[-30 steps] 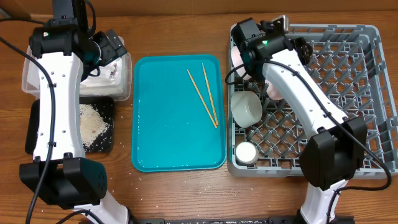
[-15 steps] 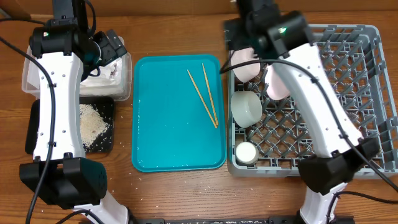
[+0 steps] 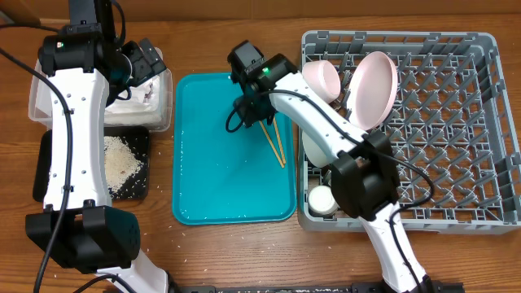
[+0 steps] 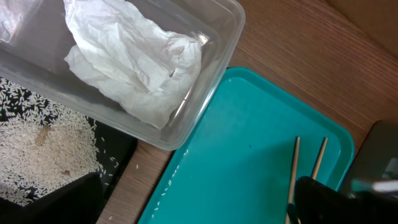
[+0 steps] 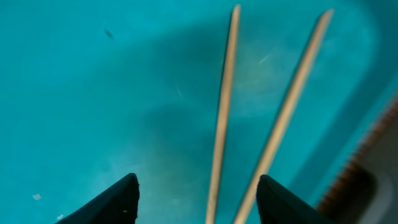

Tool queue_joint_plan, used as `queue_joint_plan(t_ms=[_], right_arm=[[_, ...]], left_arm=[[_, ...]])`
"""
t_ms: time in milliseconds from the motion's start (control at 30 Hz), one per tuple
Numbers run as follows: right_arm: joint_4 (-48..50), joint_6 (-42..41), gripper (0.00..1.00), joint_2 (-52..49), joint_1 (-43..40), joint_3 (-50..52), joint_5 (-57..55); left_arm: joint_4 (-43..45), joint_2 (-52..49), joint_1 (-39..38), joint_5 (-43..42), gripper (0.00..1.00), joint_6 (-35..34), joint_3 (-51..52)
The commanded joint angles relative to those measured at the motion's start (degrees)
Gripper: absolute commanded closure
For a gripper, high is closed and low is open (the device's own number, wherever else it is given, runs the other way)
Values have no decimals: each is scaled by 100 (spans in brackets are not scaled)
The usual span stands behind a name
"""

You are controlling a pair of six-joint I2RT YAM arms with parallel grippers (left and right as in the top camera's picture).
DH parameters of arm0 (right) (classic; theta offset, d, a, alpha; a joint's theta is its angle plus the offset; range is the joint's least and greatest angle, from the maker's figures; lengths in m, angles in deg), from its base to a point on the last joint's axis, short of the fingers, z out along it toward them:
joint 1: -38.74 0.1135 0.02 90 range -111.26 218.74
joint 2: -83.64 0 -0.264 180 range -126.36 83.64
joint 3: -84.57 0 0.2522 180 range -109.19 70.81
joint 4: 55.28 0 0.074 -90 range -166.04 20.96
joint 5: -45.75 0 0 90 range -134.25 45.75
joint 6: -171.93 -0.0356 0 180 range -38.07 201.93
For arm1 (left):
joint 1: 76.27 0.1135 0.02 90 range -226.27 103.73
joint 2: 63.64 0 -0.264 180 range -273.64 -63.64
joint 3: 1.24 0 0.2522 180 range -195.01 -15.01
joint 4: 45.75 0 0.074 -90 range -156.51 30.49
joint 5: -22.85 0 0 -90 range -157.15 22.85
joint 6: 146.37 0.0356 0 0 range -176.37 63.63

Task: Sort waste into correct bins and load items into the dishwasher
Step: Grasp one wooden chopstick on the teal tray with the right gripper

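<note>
Overhead: the right fingers (image 3: 247, 112) hover over the teal tray (image 3: 212, 179), above the far ends of the two chopsticks (image 3: 277, 146). These look like the last items outside the dish rack (image 3: 456, 163), since the pink plate (image 3: 373, 88), pink bowl (image 3: 321, 79) and cup (image 3: 322, 199) already sit in it. The left fingers (image 3: 146, 63) hang over the clear tub (image 3: 165, 114), and the rice (image 3: 122, 163) lies in the black tray (image 3: 142, 134). From up here neither arm's opening can be read.

Left wrist: the left fingers (image 4: 56, 202) are spread wide and hold nothing. This view shows plainly what the arm largely hides from above: the napkin (image 4: 134, 59) lying inside the tub, with the rice just beside it.

Right wrist: only here is the alignment clear. The right fingers (image 5: 118, 202) are parted and empty, and both chopsticks run between them. The left one (image 5: 222, 124) is near the middle of the gap. The right one (image 5: 292, 106) passes close to the inner edge of the right-hand finger.

The sticks are thin, lie flat on the tray and fan apart. A good pick probably means nudging slightly so both sit well inside the gap, then lowering straight until the tips nearly touch the tray. Closing slowly there should roll the two together instead of flicking one away.
</note>
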Motion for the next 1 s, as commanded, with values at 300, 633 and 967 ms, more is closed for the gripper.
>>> queue_joint_plan(t_ms=[300, 633, 967], right_arm=[[155, 31, 49, -422, -59, 149, 216], [369, 28, 57, -472, -94, 579, 219], [-52, -83, 96, -422, -4, 522, 225]], left_arm=[[4, 101, -11, 37, 0, 127, -81], [4, 101, -11, 39, 0, 127, -81], [4, 101, -11, 37, 0, 127, -81]])
